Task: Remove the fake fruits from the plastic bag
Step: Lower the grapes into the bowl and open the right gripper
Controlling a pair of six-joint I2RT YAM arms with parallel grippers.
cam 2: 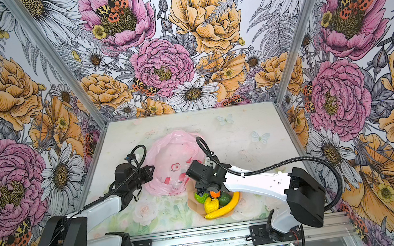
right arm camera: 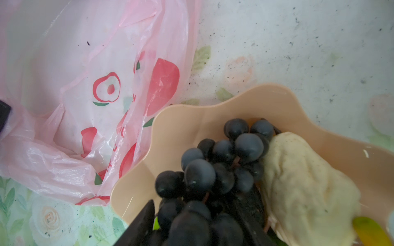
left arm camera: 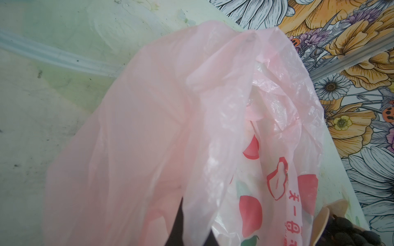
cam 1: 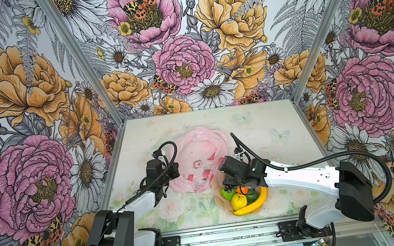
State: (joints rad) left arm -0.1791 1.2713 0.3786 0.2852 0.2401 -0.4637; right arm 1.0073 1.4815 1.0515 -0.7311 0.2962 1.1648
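**Grapes between the right jaws, in the plate**

The right gripper (right arm camera: 194, 202) hangs low over the plate (right arm camera: 191, 119). Its jaws stand either side of the grapes (right arm camera: 213, 166), which rest in the plate against a whitish lump (right arm camera: 302, 183). Whether the jaws pinch the bunch or stand free of it I cannot tell. Banana (cam 1: 254, 202), lemon (cam 1: 238, 201), lime (cam 1: 226, 194), orange (cam 1: 242, 189) and avocado (cam 1: 252, 196) share the plate. The left gripper (cam 1: 171, 183) is clenched on the left edge of the bag (cam 1: 195, 159), which lies against the plate's rim.
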